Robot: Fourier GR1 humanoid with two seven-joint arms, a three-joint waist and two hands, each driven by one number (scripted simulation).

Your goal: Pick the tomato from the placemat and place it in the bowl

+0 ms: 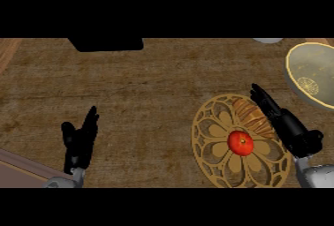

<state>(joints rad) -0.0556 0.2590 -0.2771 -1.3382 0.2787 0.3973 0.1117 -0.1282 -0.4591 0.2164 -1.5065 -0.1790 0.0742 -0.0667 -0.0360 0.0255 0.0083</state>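
Brown, wooden worktop point(143, 88) fills the view, w/ a paler wood strip at the lower left corner and a black block point(106, 44) at the far edge, well beyond the left hand.

Right hand point(287, 126) comes in from the lower right on a grey forearm. Fingers straight and together, pointing up and a bit left, holding nothing. It lies over the right part of the round gold placemat point(222, 154), which has a cut-out flower pattern. Whether the hand touches the mat or sits above it can't be told.

Tomato point(241, 142) is red, round, w/ a small stem spot, sitting approx. at the mat's centre. It is just left of the right hand's palm, near the wrist end, apart from the fingers; a narrow gap shows btwn them.

Bowl point(313, 75) is grey inside w/ a gold rim and a gold flower mark at its bottom. It sits beyond and to the right of the right hand's fingertips, partly cut off by the view's right edge, near the mat but not touching it. A small pale object point(267, 40) shows at the far edge, too little visible to name.

Left hand point(79, 137) rests low at the left, fingers up and relaxed, empty, well apart from mat, tomato and bowl.
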